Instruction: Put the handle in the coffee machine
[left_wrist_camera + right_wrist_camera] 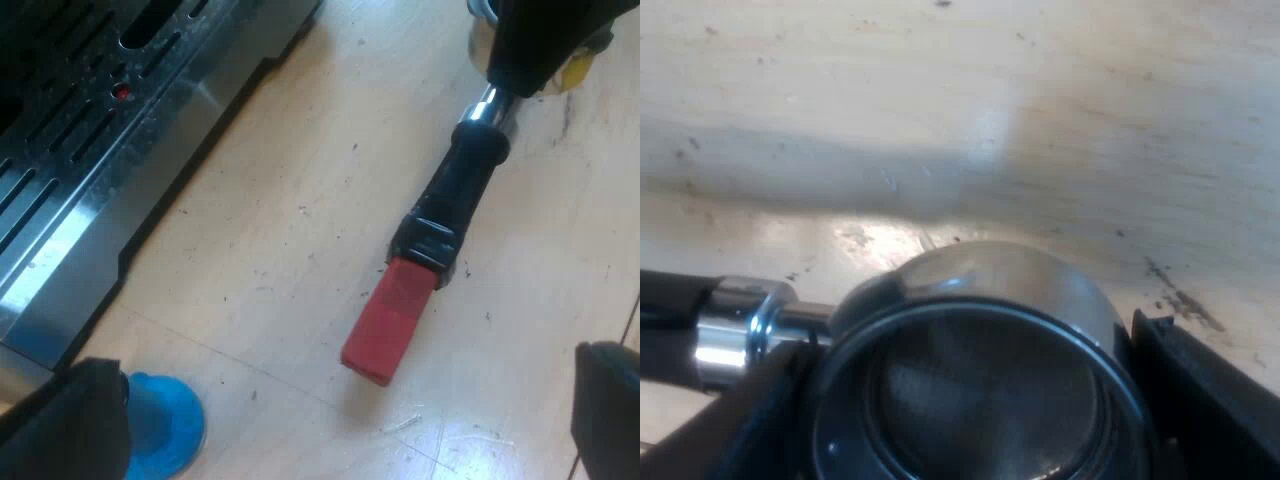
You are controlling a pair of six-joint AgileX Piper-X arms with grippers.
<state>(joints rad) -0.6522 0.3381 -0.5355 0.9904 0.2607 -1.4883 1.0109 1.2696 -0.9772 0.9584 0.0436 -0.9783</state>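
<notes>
Holder (970,370) seemingly within right end effector (970,425)

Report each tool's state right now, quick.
Left tool: open, holding nothing.
Right tool: closed on the metal holder, gripping its basket.

Holder (452,205) down on the desk (300,180), right gripper (545,45) at its metal head.
Red end (388,322) points toward my wide-spread left gripper (340,405); blue tamper (165,425) stands near the espresso machine's (190,110) slotted drip tray (55,140).
</notes>
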